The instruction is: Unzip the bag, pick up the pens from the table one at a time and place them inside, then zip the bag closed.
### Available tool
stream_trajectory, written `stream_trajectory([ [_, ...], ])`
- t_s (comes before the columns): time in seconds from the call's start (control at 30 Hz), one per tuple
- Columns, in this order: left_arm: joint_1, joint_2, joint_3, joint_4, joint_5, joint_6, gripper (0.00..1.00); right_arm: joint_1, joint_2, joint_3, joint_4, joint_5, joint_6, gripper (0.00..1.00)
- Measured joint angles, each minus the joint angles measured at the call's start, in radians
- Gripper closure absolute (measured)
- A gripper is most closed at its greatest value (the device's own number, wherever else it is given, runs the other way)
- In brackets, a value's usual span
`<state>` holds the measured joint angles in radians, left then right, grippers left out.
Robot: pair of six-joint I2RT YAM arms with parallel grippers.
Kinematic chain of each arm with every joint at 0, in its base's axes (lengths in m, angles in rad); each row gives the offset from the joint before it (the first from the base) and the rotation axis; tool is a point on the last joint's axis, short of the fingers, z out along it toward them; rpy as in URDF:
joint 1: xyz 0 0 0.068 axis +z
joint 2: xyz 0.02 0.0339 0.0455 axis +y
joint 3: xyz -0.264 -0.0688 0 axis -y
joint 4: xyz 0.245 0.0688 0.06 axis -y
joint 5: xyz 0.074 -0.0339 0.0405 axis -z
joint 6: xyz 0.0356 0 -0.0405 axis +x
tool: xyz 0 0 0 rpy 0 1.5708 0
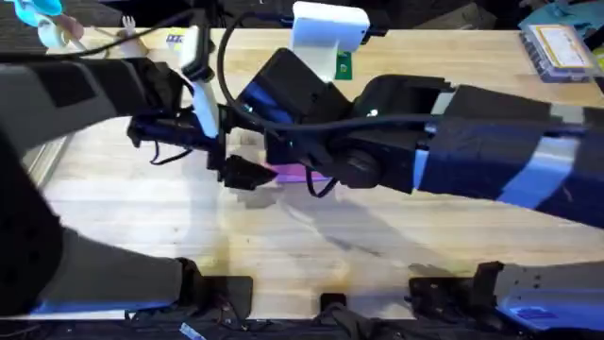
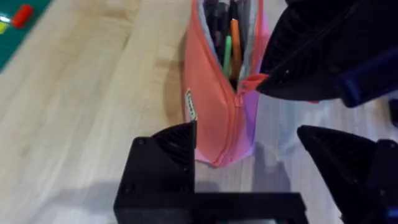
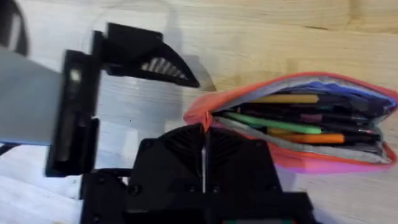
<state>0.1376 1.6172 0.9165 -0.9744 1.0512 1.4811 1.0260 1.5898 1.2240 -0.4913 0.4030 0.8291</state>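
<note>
While both arms crowd over the middle of the table (image 1: 142, 203), we find the view from above largely blocked by their dark bulk, so that little of the bag (image 1: 300, 174) shows there beyond a pink-purple sliver under the right arm. At the far left edge of the overhead view lies a pale blue and pink toy (image 1: 47, 21), and in the left wrist view a green board (image 2: 13, 30) with a small red piece sits at the table's margin, well apart from the bag. Moving right, we see the left gripper (image 2: 249, 152) spread wide, its two black fingers standing on either side of the bag's near end without closing on it. The bag (image 2: 217, 99) lies on the light wood, its zipper partly open, and several pens (image 3: 292, 121) rest inside: green, orange and tan ones among dark ones. The right gripper (image 3: 204, 127) is pinched together at the bag's end, where the orange zipper tab (image 2: 252, 82) sits; it appears to grasp that tab. Farther right in the overhead view, the right arm's white camera mount shows near the table's far edge with a small green tag (image 1: 343, 66) beside it, and a clear plastic case (image 1: 559, 47) lies at the far right corner.
</note>
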Motion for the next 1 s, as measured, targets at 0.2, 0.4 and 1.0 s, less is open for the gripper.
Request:
stream_trajectory([
  [0.2,-0.022,0.074,0.000,0.007,0.003,-0.001,0.007,0.000,0.000,0.000,0.000,0.000,0.000,0.971],
  [0.4,-0.022,0.079,0.000,0.057,0.030,-0.004,0.006,0.000,0.000,0.000,0.000,0.000,0.000,0.971],
  [1.0,-0.022,0.079,0.000,0.092,0.037,-0.012,0.955,-0.009,0.000,0.000,-0.013,-0.001,0.000,0.971],
])
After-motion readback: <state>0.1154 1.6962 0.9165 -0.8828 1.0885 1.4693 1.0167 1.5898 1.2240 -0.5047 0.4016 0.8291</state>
